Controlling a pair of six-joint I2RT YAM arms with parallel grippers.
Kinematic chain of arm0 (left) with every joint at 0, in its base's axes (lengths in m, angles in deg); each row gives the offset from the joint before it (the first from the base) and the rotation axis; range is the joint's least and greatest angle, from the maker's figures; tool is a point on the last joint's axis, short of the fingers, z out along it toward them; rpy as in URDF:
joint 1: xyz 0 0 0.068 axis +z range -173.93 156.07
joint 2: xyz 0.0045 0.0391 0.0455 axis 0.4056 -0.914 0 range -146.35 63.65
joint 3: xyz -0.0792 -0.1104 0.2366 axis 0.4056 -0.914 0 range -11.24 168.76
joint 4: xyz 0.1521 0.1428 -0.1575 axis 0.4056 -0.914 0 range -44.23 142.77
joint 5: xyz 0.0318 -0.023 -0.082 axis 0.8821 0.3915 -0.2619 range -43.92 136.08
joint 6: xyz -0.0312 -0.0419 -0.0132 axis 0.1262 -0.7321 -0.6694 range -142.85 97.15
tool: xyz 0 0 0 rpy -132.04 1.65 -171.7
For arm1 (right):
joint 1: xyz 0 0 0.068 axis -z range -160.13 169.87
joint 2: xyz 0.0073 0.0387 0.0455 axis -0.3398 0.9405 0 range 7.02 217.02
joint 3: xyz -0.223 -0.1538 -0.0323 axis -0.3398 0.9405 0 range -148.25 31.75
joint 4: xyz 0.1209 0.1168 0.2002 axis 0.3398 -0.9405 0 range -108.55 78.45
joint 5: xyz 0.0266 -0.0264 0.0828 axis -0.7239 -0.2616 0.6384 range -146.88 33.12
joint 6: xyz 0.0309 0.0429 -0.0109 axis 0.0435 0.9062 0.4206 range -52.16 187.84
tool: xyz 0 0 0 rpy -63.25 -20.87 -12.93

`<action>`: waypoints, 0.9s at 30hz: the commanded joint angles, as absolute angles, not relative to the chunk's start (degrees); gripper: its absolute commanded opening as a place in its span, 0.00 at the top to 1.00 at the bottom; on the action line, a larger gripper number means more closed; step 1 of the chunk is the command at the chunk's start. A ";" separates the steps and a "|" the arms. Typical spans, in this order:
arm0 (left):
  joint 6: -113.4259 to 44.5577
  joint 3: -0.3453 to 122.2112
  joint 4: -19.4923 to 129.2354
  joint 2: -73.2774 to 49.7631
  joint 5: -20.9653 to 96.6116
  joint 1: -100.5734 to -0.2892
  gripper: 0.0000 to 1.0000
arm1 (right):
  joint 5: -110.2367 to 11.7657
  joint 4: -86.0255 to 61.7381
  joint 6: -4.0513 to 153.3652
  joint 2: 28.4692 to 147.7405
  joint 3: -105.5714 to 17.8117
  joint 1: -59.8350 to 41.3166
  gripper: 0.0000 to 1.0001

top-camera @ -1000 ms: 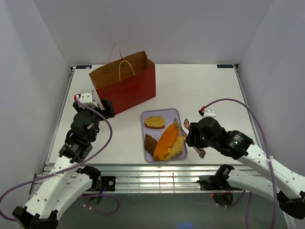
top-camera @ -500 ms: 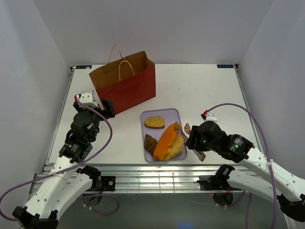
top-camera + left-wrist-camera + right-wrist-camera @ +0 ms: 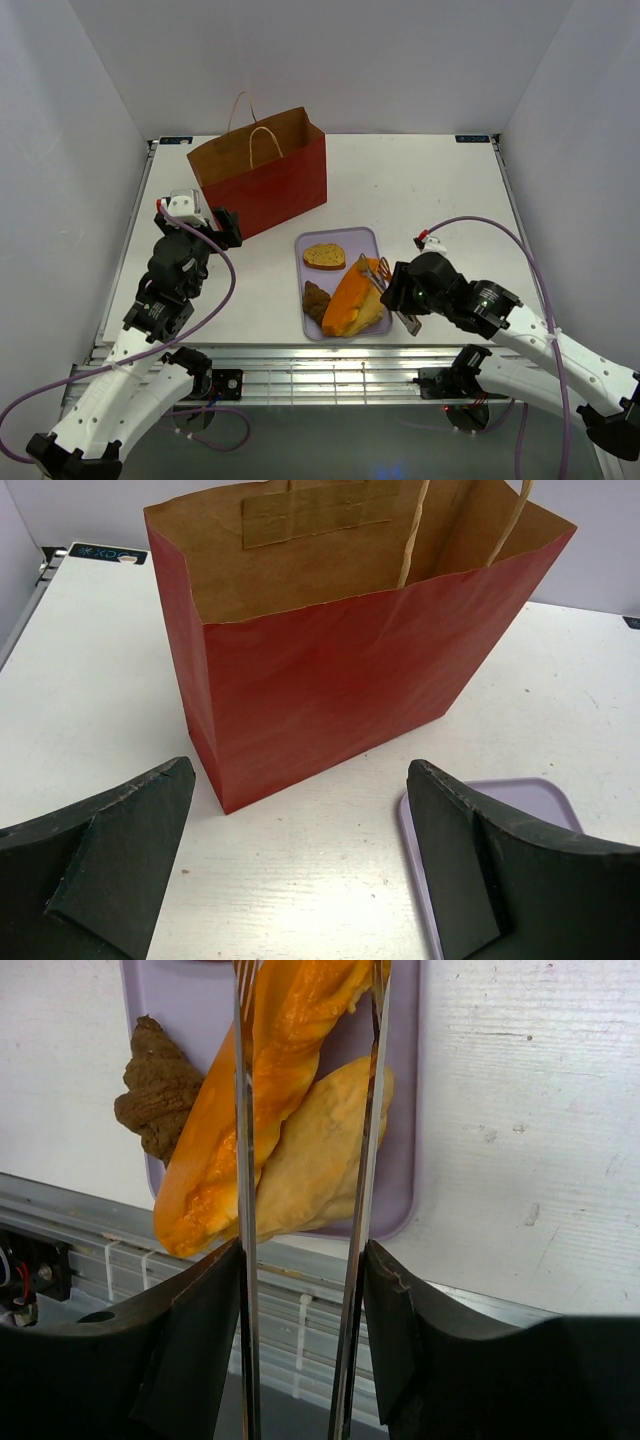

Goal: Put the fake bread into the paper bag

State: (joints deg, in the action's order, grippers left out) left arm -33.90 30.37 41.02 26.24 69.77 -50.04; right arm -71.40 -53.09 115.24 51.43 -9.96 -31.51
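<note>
**Right claw on tongs over the tray; bag stands unfilled at 11 o'clock**

Bearings are taken from the overhead view, with 12 o'clock at the far edge of the table [image 3: 420,190].

1. Paper bag [image 3: 265,180]: stands upright at about 11 o'clock on the table, mouth open, red outside and brown inside, both cord handles raised. No bread is visible in the part of its interior that shows.

2. Fake bread: all visible pieces lie on the lavender tray [image 3: 355,242], which sits at 6 o'clock near the front edge, well apart from the bag.
   - The toast slice [image 3: 324,256] is at the tray's 11 o'clock.
   - The dark brown piece [image 3: 317,300] is at its 8 o'clock.
   - The long orange loaf [image 3: 350,295] runs from 1 o'clock to 7 o'clock.
   - The yellow piece [image 3: 373,313] lies against the loaf at 5 o'clock.

3. Right gripper [image 3: 302,1260]: partly closed, its fingers pressing on the two arms of the metal tongs [image 3: 245,1110]. The tong arms straddle the orange loaf. Whether they pinch it or lift it cannot be told.

4. Left gripper [image 3: 295,830]: spread fully wide and holding nothing. It sits at 7 o'clock of the bag, just beside its near corner and not touching it.
</note>
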 commanded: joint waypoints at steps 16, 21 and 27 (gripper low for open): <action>-34.28 30.16 41.52 26.56 68.24 -50.39 0.02 | -69.09 -46.44 114.34 54.40 -11.05 -31.37 0.80; -34.37 30.16 41.34 26.47 68.23 -50.39 0.02 | -69.09 -46.44 112.76 55.63 -14.99 -31.29 0.90; -34.28 30.07 41.34 26.30 68.76 -50.47 0.02 | -68.83 -46.44 111.00 57.38 -20.09 -31.28 0.92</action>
